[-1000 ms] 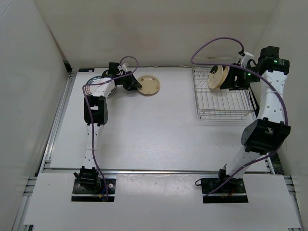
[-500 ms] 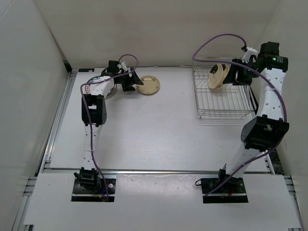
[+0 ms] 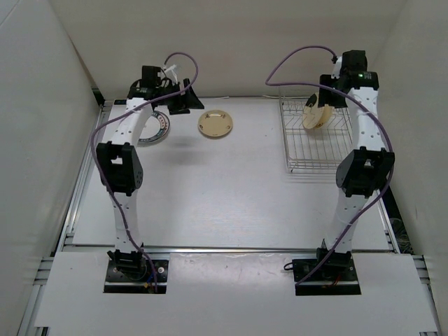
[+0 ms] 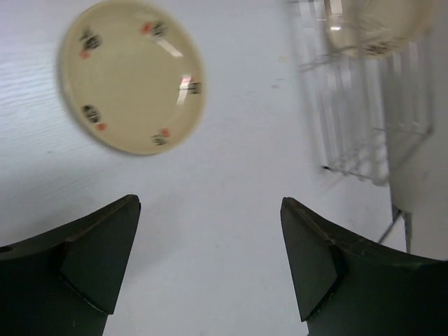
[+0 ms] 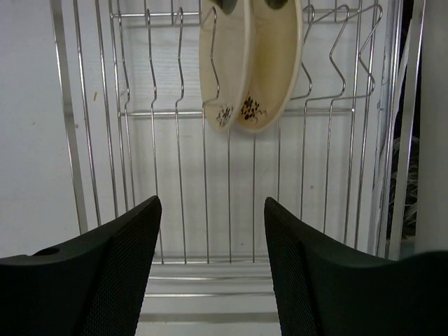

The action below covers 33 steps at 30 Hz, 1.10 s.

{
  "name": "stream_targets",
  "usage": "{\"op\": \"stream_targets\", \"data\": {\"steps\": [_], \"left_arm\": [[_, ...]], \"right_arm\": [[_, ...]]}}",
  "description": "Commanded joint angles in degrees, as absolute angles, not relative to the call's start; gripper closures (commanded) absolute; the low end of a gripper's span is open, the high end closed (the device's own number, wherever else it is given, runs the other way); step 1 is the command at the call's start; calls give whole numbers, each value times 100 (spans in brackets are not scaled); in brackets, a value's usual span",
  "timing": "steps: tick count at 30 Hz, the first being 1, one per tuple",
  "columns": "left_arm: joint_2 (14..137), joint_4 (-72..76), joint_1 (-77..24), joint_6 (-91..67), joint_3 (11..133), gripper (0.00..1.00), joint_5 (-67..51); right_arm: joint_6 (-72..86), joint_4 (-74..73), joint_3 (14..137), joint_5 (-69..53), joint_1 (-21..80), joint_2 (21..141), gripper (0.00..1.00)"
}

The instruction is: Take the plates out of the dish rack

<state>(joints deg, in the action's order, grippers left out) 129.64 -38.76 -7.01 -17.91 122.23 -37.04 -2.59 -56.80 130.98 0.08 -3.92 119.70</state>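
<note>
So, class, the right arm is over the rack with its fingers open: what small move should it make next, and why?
Probably ease the right gripper forward to the two cream plates standing on edge in the dish rack, lining its jaws up with one rim. It is open and empty, and both plates sit ahead of it, untouched.

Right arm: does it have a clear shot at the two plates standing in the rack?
Likely yes. The right pincer is open and lined up with the two cream plates standing on edge in the dish rack. Only the rack's thin wires lie around them, and nothing else blocks the way.
</note>
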Motion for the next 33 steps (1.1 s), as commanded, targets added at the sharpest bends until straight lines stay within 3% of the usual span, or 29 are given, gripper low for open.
{"op": "stream_targets", "data": {"steps": [1, 8, 17, 24, 28, 31, 33], "left_arm": [[11875, -4007, -765, -1406, 12042, 8, -4631], [11119, -4288, -765, -1046, 11663, 8, -4386], [10679, -4456, -765, -809, 11329, 7, -4280], [10564, -4509, -765, -809, 11153, 7, -4175], [10564, -4562, -765, -756, 11101, 7, -4123], [10564, -4562, -765, -756, 11101, 7, -4122], [10564, -4562, -765, -756, 11101, 7, -4122]], "right_arm": [[-79, -5274, 13674, 624, -308, 12216, 35], [-18, -5159, 14027, 747, -255, 12857, 38], [-132, -4992, 14475, 809, -255, 13517, 57], [-237, -4826, 14669, 993, -255, 13895, 57], [-237, -4825, 14835, 1046, -255, 14114, 67], [-290, -4825, 14897, 1099, -202, 14168, 86], [-290, -4825, 14897, 1099, -149, 14098, 93]]}}
